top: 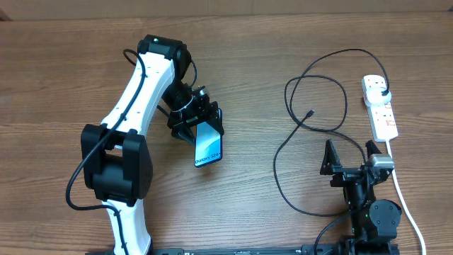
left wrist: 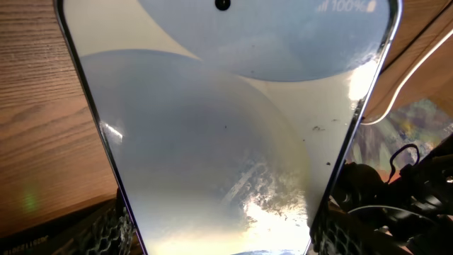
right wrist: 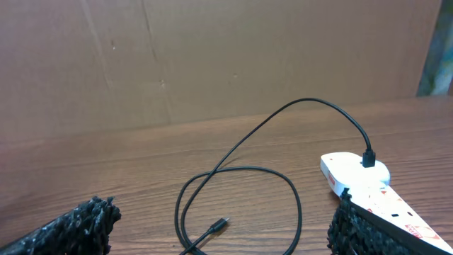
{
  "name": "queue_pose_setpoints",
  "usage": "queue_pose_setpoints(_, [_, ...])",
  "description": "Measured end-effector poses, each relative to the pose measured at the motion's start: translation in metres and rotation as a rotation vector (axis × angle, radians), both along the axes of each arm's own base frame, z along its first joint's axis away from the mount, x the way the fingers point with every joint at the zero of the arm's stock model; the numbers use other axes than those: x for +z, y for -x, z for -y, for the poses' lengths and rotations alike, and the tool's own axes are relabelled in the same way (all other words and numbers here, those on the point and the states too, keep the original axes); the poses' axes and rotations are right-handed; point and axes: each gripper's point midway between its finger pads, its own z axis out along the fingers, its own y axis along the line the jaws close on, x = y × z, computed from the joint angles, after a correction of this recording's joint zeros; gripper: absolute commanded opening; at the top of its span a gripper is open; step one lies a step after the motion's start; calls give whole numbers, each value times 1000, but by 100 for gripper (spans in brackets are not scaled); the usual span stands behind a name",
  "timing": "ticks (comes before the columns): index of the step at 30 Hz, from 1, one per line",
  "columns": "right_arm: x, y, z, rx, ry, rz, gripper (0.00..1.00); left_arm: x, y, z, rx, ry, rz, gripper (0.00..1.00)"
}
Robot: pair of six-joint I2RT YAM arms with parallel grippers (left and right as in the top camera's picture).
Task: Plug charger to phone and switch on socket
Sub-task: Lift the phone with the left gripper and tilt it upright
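The left gripper (top: 199, 127) is closed on the phone (top: 208, 146), with its black ribbed fingers (left wrist: 106, 230) pressing both long edges. The glossy screen fills the wrist view and its near end is cut off there. To the right, the thin black cable (right wrist: 311, 100) loops on the wooden table (top: 71, 42), and its small tip (top: 310, 113) lies free. The right gripper (top: 349, 157) has its fingers wide apart and empty, near the white power strip (top: 382, 113), where the black plug (top: 383, 91) sits.

I've got bare bench (top: 248, 92) between the phone (top: 208, 145) and the cable (right wrist: 311, 100); its loops sprawl beside the power strip (top: 380, 106), cluttering that side.
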Motion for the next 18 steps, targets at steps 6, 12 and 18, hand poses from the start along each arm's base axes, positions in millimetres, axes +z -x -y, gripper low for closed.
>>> queue_pose_setpoints(6, [0, 0, 0, 0, 0, 0, 100, 3, 0, 4, 13, 26, -8, 57])
queue_pose_setpoints(12, [0, 0, 0, 0, 0, -1, 100, 4, 0, 7, 18, 39, -12, 57])
queue_pose_setpoints(18, [0, 0, 0, 0, 1, 0, 100, 4, 0, 7, 19, 40, -10, 57])
